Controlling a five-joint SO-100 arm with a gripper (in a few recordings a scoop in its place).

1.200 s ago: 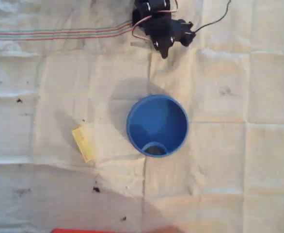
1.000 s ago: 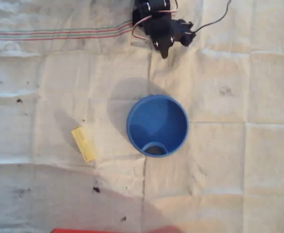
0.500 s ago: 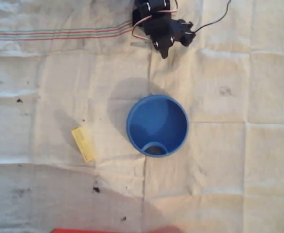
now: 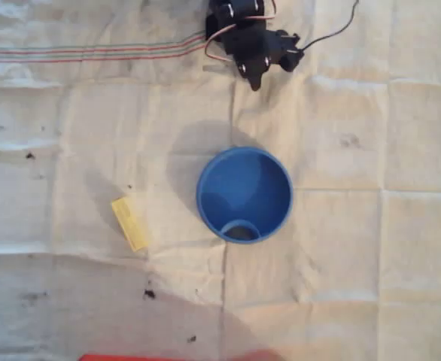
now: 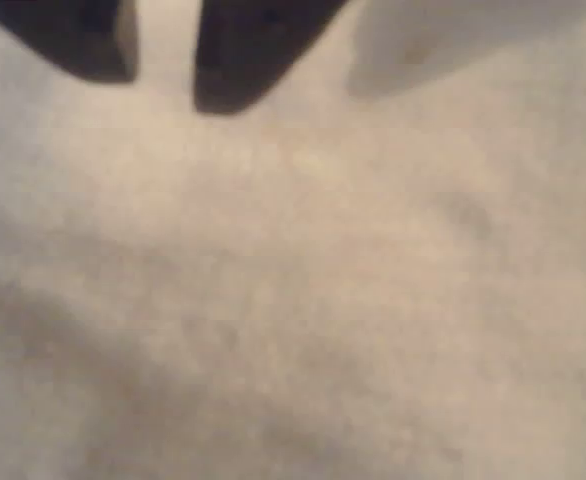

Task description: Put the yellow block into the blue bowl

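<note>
Cloth (image 4: 371, 248): pale, creased, fold lines in a grid, a few dark specks; striped band (image 4: 92, 53) near the top left of the overhead view. Covers the whole working surface; soft, so a thing pressed into it may sink a little. A red edge (image 4: 130, 358) shows at the bottom margin.

Blue bowl (image 4: 244, 194): round, deep, smooth-walled, upright near centre, nothing yellow inside. Judged light plastic, likely to slide if knocked.

Gripper (image 4: 252, 75): black, at the top of the overhead view, well apart from bowl and block. In the wrist view a narrow gap shows between the two dark fingers (image 5: 243, 60), with only blurred cloth below; slightly parted, holding nothing.

Yellow block (image 4: 130, 222): small, elongated, standing tall on its narrow side, slantwise on the cloth to the left of the bowl, not touching it. Judged rigid, light, not fragile. Best taken across the short width, at mid-length; its tall profile leaves plenty of side to pinch, so the fingertips need not reach down to the cloth.
</note>
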